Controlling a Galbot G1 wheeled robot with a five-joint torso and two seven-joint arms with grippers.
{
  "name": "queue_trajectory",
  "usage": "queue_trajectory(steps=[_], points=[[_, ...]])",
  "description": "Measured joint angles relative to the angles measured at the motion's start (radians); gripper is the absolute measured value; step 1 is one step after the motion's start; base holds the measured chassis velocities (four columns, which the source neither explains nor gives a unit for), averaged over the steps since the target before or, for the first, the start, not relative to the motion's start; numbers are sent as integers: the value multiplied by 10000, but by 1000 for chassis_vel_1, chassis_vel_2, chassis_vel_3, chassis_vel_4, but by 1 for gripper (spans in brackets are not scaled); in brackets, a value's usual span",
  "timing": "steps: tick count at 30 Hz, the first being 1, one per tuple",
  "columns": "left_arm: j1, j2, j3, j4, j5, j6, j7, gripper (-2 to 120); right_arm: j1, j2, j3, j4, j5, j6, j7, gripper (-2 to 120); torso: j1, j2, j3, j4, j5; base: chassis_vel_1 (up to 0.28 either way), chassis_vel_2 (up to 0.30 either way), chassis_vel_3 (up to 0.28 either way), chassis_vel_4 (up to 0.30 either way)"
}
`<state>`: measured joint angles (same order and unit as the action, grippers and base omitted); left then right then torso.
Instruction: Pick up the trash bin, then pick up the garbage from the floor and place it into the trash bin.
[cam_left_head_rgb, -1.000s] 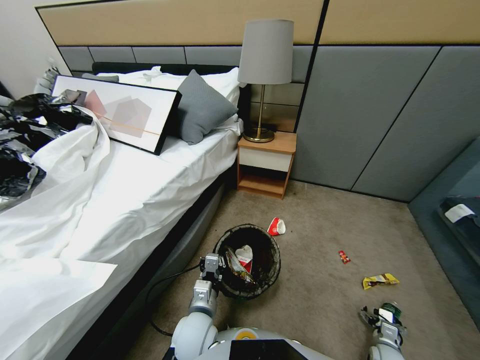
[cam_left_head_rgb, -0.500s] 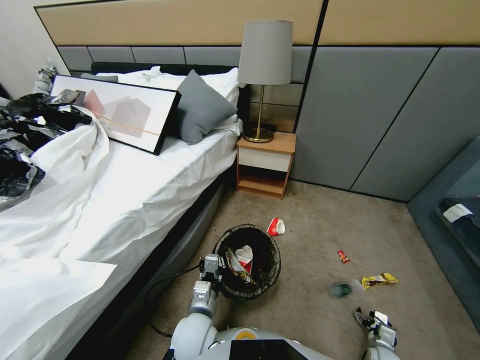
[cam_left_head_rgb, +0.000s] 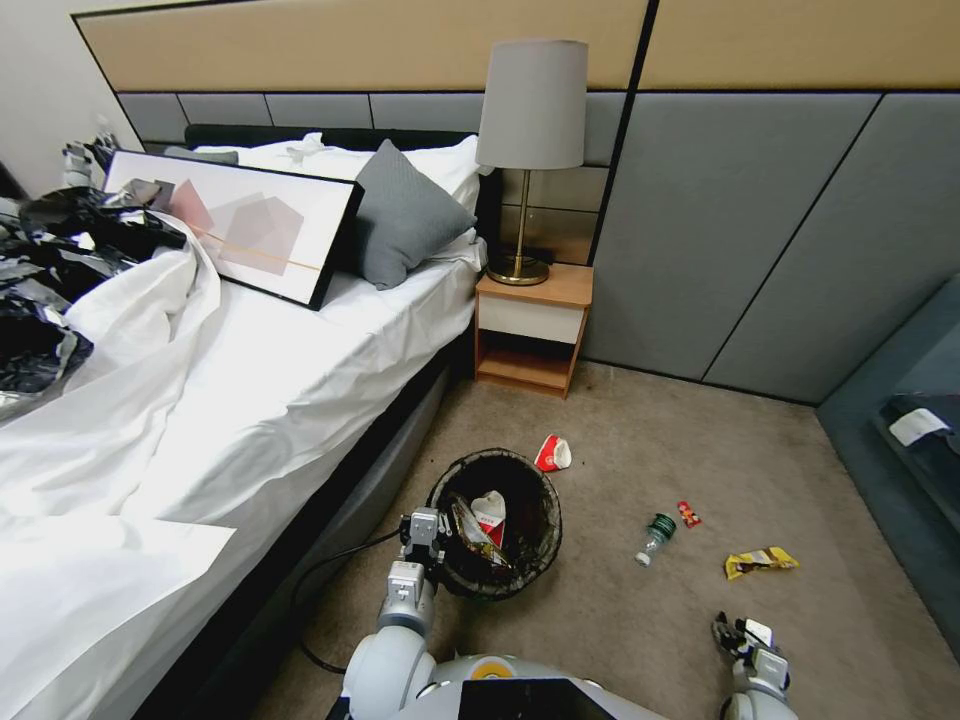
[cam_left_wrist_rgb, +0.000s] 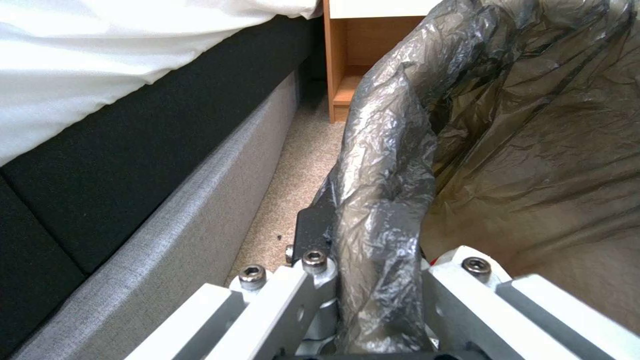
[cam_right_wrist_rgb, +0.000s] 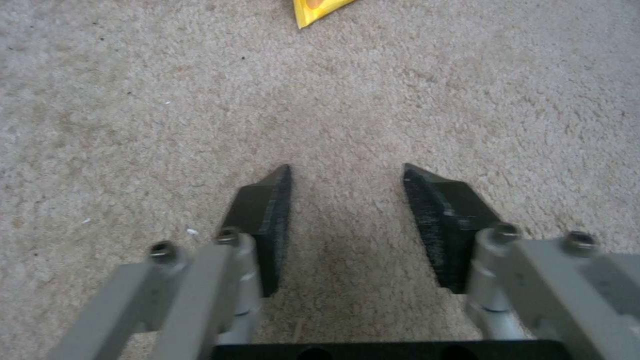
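beside the bed, your left gripper (cam_left_head_rgb: 425, 535) pinches the trash bin (cam_left_head_rgb: 497, 523) rim to carry it; your right gripper (cam_right_wrist_rgb: 347, 225) hangs spread, empty, over carpet near the yellow wrapper (cam_left_head_rgb: 760, 561).

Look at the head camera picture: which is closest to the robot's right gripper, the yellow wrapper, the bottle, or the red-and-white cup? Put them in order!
From the right gripper, low on the carpet:
1. Yellow wrapper, just ahead of it.
2. Bottle, farther ahead, toward the bin side.
3. Red-and-white cup, farthest, beyond the trash bin.
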<state>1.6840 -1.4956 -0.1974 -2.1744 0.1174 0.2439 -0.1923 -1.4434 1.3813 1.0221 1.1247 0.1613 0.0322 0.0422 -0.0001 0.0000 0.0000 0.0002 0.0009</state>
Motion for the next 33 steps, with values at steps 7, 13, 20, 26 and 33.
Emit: queue_trajectory(steps=[7, 13, 20, 26, 33], points=[[15, -24, 5, -1, 12, 0, 4, 1, -153, 59, -54, 635, 6, 43, 62, 20, 0, -1, 0, -5, -9, 0, 0, 0, 0], [18, -29, 24, -1, 29, 0, 5, 1, -177, 93, -101, 936, 8, 52, 73, 34, 0, -1, 0, -3, -9, 0, 0, 0, 0], [22, -20, 7, -5, 30, 0, 5, 1, -226, 121, -144, 1317, 9, 121, 108, 63, 0, -1, 0, -3, -8, 0, 0, 0, 0], [19, -24, 11, -5, 31, 1, 5, 1, -435, 163, -168, 2154, 14, 204, 179, 68, 0, -1, 0, -3, -7, 0, 0, 0, 0], [19, -48, 20, 40, 74, 8, 6, 1, -818, 278, -326, 3779, -146, 794, 295, 75, 0, -1, 0, -2, -10, 0, 0, 0, 0]])
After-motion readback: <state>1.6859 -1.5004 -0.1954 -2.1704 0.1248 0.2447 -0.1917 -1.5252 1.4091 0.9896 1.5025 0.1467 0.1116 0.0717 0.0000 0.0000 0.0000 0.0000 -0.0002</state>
